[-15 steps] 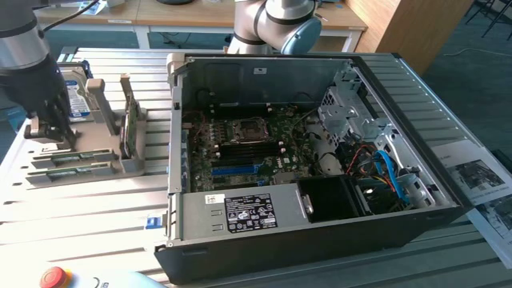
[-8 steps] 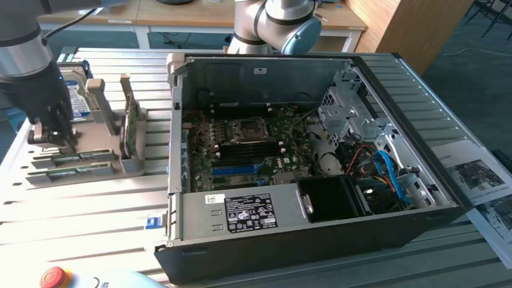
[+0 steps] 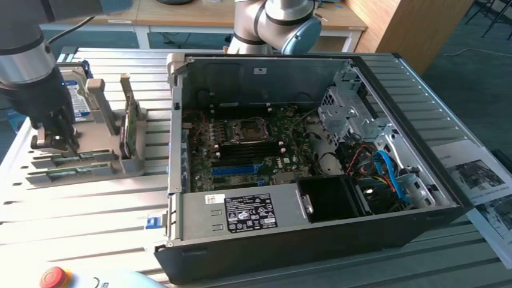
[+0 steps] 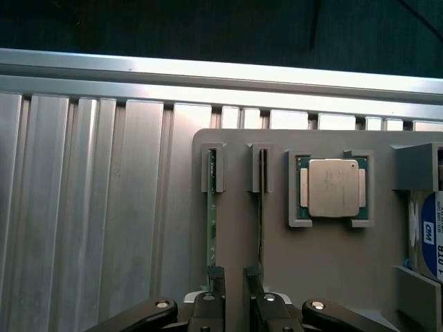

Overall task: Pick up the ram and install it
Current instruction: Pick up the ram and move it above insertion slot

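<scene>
Standing on edge in two neighbouring slots of a flat grey plastic holder [image 4: 325,277]: a thin, long green ram stick [image 4: 211,228] and a second green ram stick [image 4: 261,221], parallel and close together. At one end of the pair, the black two-finger gripper [image 4: 234,275], fingertips [image 4: 216,277] a narrow gap apart with nothing seen between them. One tip over the end of the first stick, the other just beside the second. Cannot tell whether either tip touches.

Also in the holder: a square silver processor [image 4: 332,188] lying flat in its own recess beside the slots, and a silver hard drive [image 4: 428,238] with a blue-white label, set between grey blocks.

In the exterior view, gripper [image 3: 56,139] down at the holder [image 3: 88,171], on a ribbed aluminium table [image 3: 80,222]. To the exterior view's right of the holder, an open black computer case [image 3: 320,255] with a green motherboard [image 3: 240,150] exposed inside.
</scene>
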Controlling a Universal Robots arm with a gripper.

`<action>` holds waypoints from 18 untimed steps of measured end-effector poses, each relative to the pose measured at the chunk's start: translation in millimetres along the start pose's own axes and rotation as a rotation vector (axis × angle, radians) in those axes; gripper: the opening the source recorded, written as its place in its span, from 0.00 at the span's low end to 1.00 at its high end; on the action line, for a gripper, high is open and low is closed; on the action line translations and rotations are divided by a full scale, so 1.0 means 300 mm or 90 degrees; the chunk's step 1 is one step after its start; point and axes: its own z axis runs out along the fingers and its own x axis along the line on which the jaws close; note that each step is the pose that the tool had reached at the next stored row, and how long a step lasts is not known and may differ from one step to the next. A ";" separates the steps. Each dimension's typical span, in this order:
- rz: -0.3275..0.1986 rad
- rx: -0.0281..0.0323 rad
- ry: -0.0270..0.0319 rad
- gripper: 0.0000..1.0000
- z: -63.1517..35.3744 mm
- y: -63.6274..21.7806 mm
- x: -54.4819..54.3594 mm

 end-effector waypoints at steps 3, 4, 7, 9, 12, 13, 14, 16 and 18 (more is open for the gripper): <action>0.000 0.0000 0.0000 0.25 0.000 0.000 0.000; 0.000 0.0001 -0.0001 0.25 0.001 0.000 0.000; 0.000 0.0003 -0.0001 0.25 0.001 0.000 0.006; 0.000 0.0001 0.0000 0.25 0.001 0.000 0.014; 0.000 0.0001 0.0000 0.25 0.001 0.001 0.027; 0.000 0.0001 0.0000 0.25 0.001 0.001 0.031; 0.000 0.0002 -0.0001 0.25 0.001 0.001 0.034; 0.000 0.0001 0.0000 0.25 0.001 0.002 0.041; 0.000 0.0001 0.0000 0.25 0.002 0.002 0.043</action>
